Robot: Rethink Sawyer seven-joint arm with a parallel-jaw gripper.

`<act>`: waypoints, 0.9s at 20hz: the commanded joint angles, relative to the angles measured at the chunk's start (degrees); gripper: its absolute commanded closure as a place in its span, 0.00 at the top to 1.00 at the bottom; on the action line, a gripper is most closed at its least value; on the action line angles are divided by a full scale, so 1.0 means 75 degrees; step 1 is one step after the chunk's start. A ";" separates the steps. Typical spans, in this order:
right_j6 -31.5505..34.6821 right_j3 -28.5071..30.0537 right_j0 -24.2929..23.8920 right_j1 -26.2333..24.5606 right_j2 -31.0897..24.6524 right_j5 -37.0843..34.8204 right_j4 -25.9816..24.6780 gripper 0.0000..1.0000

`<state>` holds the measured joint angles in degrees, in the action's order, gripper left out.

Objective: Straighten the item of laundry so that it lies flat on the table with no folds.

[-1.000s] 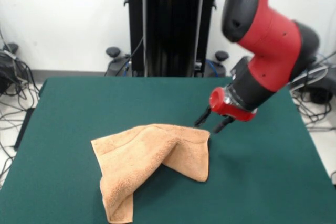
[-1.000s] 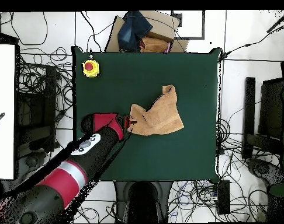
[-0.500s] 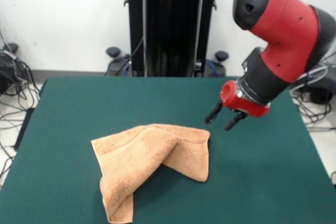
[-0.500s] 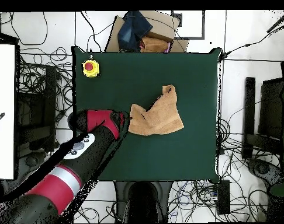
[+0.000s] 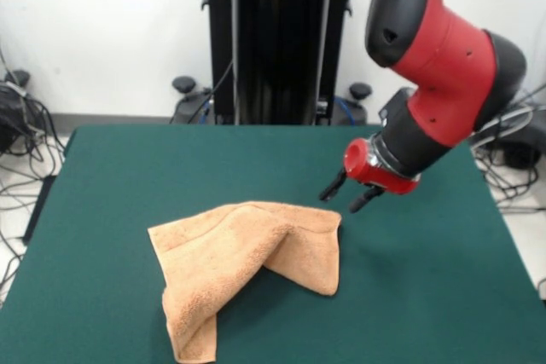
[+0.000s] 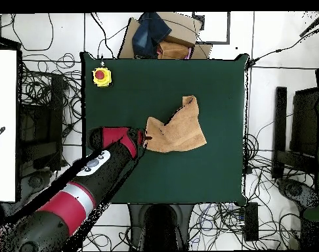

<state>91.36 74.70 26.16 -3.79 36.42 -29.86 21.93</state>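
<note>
The item of laundry [image 5: 247, 266], a peach-orange terry towel, lies crumpled on the green table [image 5: 128, 176], folded over itself with one flap running toward the front edge. From overhead the towel [image 6: 177, 128] sits near the table's [image 6: 188, 79] middle. My gripper [image 5: 341, 197] hangs open just above the table, a little beyond the towel's right corner, with nothing between its two dark fingers. In the overhead view the gripper [image 6: 144, 139] is right beside the towel's left corner.
A yellow box with a red button [image 6: 102, 77] sits at one table corner in the overhead view. A cardboard box with dark cloth [image 6: 159, 36] lies off the table's near edge. Cables cover the floor all around.
The gripper swung away to the right and up half a second ago, then came back down toward the towel's corner. The towel has not moved.
</note>
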 commanded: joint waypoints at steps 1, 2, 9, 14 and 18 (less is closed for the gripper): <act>0.2214 -0.0310 -0.0101 -0.0600 -0.0464 0.0374 0.0211 1.00; 0.2224 -0.0344 -0.0086 -0.0635 -0.0442 0.0370 0.0217 1.00; 0.2630 -0.0603 0.0088 -0.0951 -0.0224 0.0247 0.0453 1.00; 0.2637 -0.1305 0.0094 -0.1310 0.0070 -0.0406 0.0471 1.00; 0.3103 -0.1598 0.0193 -0.1354 0.0297 -0.1051 0.0708 1.00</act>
<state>92.10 70.24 26.37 -11.65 39.16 -30.60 22.54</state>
